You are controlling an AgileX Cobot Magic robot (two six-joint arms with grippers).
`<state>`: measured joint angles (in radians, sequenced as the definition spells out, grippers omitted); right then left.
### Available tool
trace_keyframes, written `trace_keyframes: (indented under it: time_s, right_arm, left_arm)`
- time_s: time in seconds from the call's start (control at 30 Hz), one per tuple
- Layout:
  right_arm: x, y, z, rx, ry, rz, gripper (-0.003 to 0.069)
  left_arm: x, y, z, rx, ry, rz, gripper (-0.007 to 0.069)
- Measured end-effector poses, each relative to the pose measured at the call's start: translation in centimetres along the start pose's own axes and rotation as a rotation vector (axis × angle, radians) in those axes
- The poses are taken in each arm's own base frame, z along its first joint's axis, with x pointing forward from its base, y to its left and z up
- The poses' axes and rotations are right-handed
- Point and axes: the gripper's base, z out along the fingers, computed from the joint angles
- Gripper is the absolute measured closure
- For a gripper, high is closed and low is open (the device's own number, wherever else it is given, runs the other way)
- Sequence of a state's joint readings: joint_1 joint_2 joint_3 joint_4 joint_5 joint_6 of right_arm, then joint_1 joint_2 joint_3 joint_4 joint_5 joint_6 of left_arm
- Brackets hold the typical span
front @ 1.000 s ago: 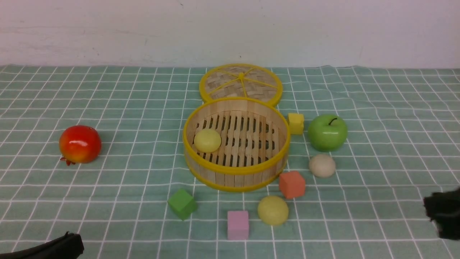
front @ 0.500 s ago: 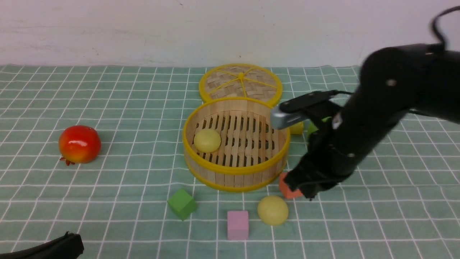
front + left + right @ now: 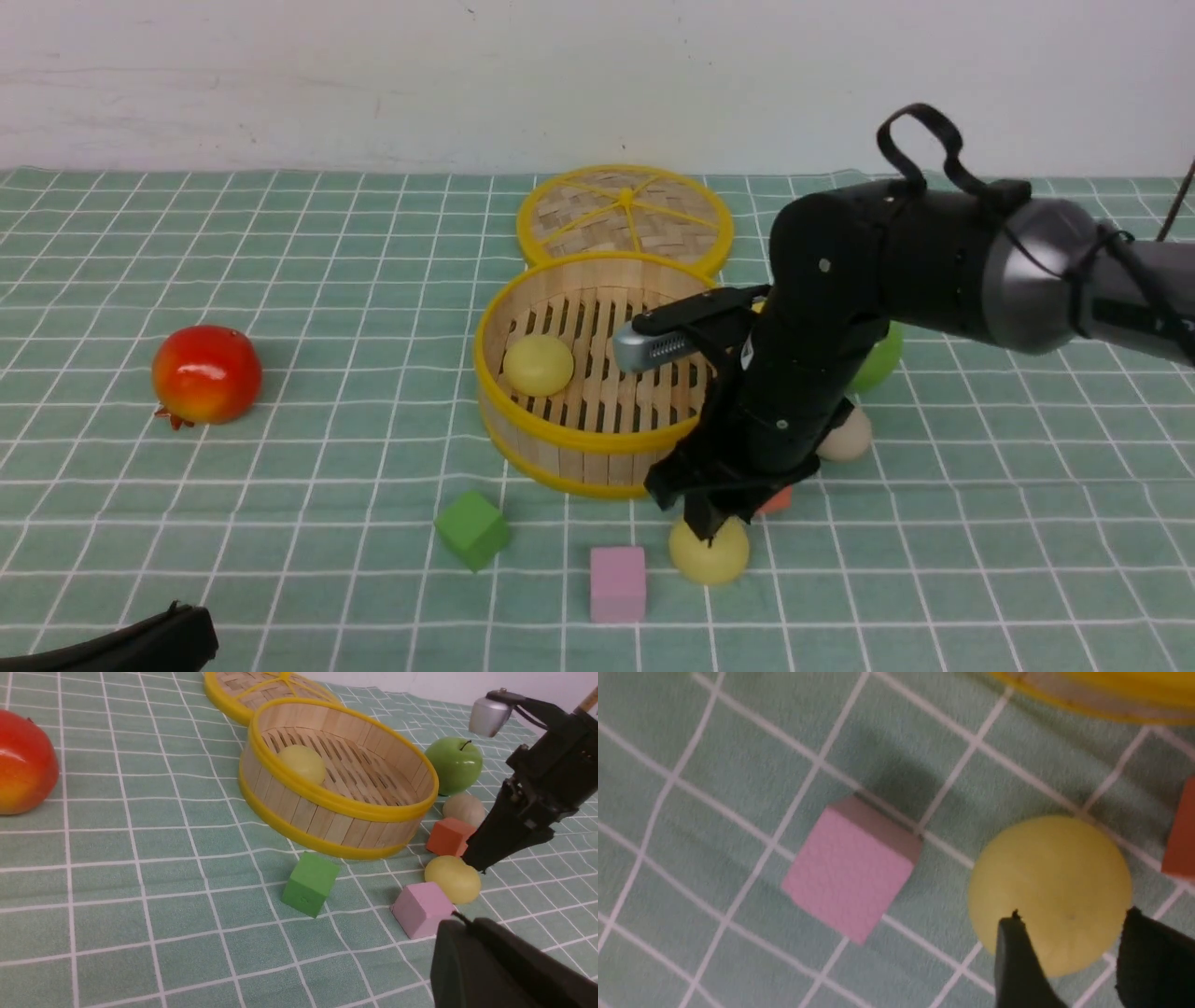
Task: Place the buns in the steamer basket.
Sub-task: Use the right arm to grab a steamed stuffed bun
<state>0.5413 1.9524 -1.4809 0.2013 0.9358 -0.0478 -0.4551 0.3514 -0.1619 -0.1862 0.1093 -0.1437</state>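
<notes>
Just in front of the steamer basket [image 3: 607, 462], on its robot-facing side and a little to its right, a pale yellow bun [image 3: 717, 562] sits on the checked green cloth [image 3: 327, 280]. The right gripper [image 3: 705, 525] points down at this bun with its jaws parted to a moderate gap. The right wrist view shows the two dark fingers [image 3: 1017, 961] over the bun's edge, though whether they touch it is unclear. A second pale yellow bun [image 3: 539, 364] lies inside the basket, on the left part of its slatted floor. The off-white bun [image 3: 850, 437] rests on the cloth to the basket's right, partly hidden by the right arm, with a green apple [image 3: 454, 765] just beyond it. An orange cube [image 3: 447, 836] stands close to the basket's front-right wall, while a pink cube [image 3: 618, 583] and a green cube [image 3: 473, 529] lie farther out in front of the basket. The woven lid [image 3: 625, 210] lies flat directly behind the basket, and a red fruit [image 3: 207, 373] sits well off to the basket's left. The left gripper [image 3: 140, 644] stays well above the table, far out in front of the basket and to its left, with its jaws closed.
</notes>
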Motion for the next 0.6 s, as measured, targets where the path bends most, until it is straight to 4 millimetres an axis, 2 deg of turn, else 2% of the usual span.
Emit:
trace_keyframes:
  time_s: [0.27, 0.57, 0.6]
  right_arm:
    - [-0.4, -0.5, 1.9, 0.022, -0.012, 0.006, 0.0353]
    - [-0.4, -0.6, 2.4, 0.028, -0.002, 0.005, 0.0487]
    - [-0.4, -0.6, 2.4, 0.029, 0.004, 0.004, 0.0524]
  left_arm:
    - [0.0, 0.0, 0.0, 0.0, 0.0, 0.0, 0.0624]
    - [0.0, 0.0, 0.0, 0.0, 0.0, 0.0, 0.062]
    - [0.0, 0.0, 0.0, 0.0, 0.0, 0.0, 0.062]
